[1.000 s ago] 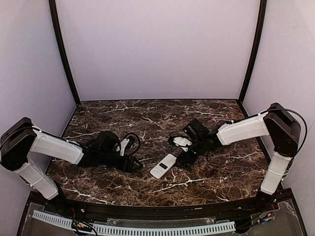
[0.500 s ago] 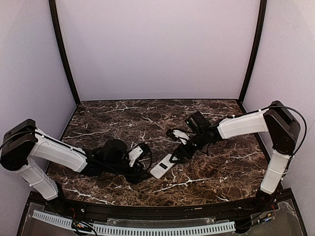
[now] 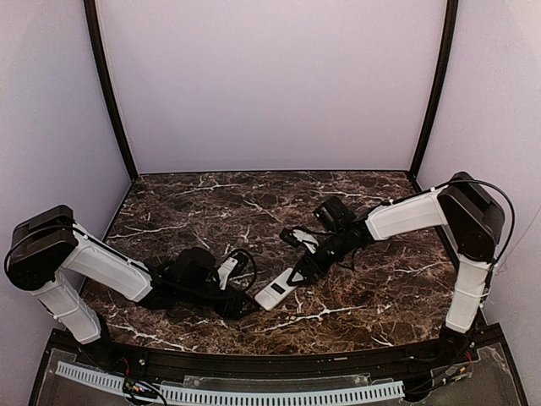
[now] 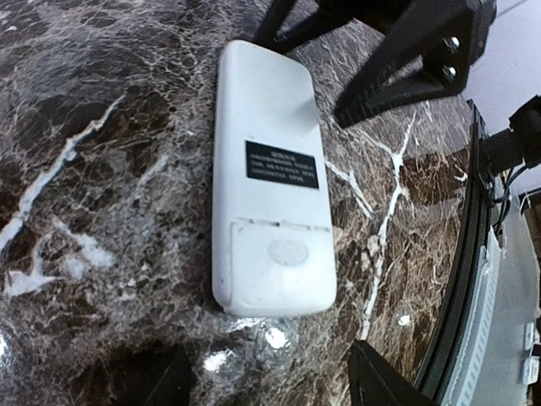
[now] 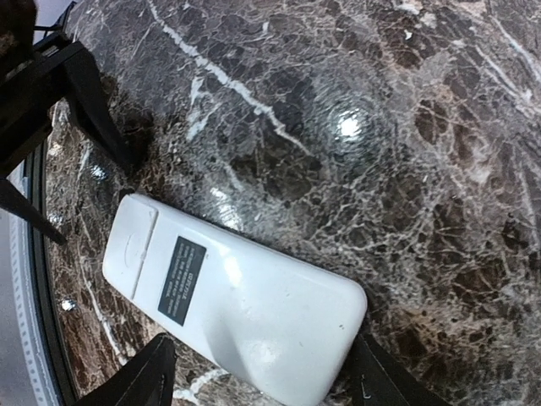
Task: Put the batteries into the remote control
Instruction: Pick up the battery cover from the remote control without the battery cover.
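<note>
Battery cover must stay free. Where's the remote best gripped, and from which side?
Probably pinch the remote control across its long edges at the plain end, away from the cover, coming from above: it lies flat, back up, sides parallel.

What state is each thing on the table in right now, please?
remote: lying back up, flat on the table.
cover: fitted shut on the remote.
left tool: open, empty, just short of the remote's cover end.
right tool: open, astride the remote's other end, a gap showing on one side.
</note>
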